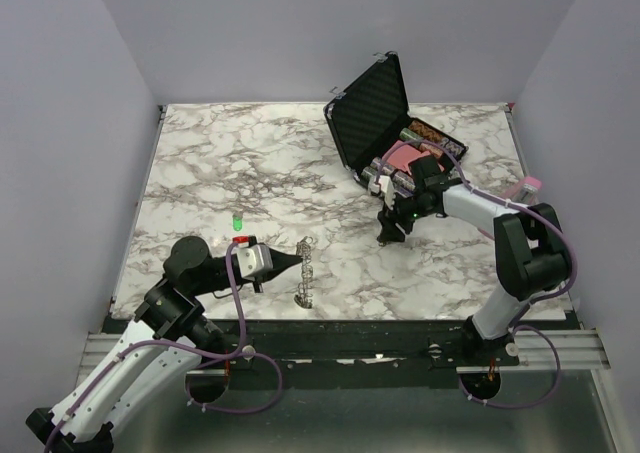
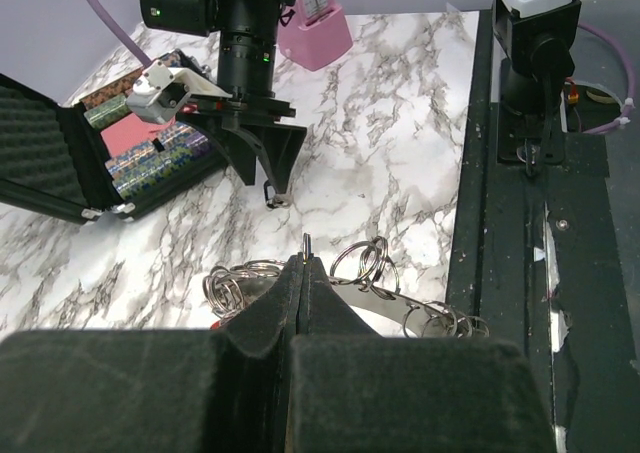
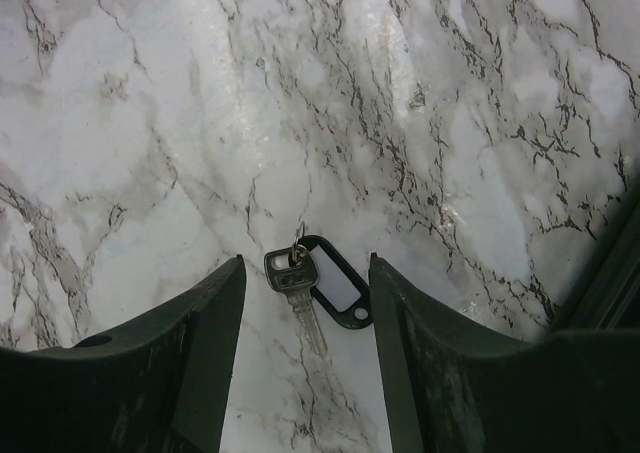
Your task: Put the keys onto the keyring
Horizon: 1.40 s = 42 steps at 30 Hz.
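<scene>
A silver key (image 3: pixel 297 295) with a black tag (image 3: pixel 338 289) lies flat. The keyring (image 1: pixel 305 272), a chain of rings, lies well apart.

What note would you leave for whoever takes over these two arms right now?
Left claw: shut at the keyring, a thin metal tip showing between its fingers.
Right claw: open, astride a black-tagged key lying flat on the table, not gripped.
Done: that key is not yet on.
Still to do: grip it, carry it over, thread it on.
</scene>
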Tool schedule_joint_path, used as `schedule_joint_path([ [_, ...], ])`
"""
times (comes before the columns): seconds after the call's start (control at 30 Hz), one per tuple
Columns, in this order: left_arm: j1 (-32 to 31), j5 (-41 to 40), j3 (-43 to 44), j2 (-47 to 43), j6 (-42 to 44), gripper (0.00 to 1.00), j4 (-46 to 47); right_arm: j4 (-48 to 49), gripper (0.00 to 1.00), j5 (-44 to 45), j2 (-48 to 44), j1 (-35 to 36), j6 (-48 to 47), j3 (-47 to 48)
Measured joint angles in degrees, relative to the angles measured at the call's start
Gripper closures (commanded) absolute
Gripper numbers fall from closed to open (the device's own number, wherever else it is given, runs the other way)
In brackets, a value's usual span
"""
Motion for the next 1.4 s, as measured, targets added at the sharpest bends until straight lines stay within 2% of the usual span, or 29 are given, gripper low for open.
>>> schedule_joint_path([
  [0.3,0.3,0.0,0.0,0.0,0.0,1.0,0.0,3.0,0.39,-0.2,-0.8,0.2,-7.7,-5.9],
  [0.53,0.6,0.0,0.0,0.1,0.0,1.0,0.0,5.7,0.41,-0.2,-1.3,0.2,-9.4,-6.3],
  [0.93,1.0,0.0,0.0,0.5,0.0,1.0,0.0,6.1,0.55,-2.0,-1.3,0.8,-9.0,-6.3],
  [1.4,1.3,0.0,0.0,0.6,0.0,1.0,0.0,6.8,0.63,-2.0,-1.3,2.2,-7.3,-6.1],
])
